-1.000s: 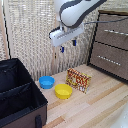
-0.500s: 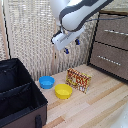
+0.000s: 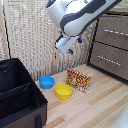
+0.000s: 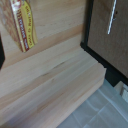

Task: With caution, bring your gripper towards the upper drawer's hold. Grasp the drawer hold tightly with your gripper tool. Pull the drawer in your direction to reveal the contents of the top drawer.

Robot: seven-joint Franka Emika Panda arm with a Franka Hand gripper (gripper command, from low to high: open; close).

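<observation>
A: While the arm hangs mid-air, where's the gripper [image 3: 73, 45]?
B: Left of the dresser, well apart from the drawer hold [image 3: 116, 32] on the top drawer [image 3: 111, 25]; fingers wide apart.
A: Tabletop?
B: Blue bowl [image 3: 46, 82], yellow bowl [image 3: 63, 91], snack box [image 3: 78, 78].

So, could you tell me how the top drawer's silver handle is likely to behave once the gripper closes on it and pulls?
The drawer hold looks like a slim metal bar, so it is probably stiff and should not flex. Its smooth silver finish may be slippery, so a firm grip seems wise. The top drawer is wide and wood-grained, so it may feel fairly heavy. The gripper hangs apart from it.
</observation>
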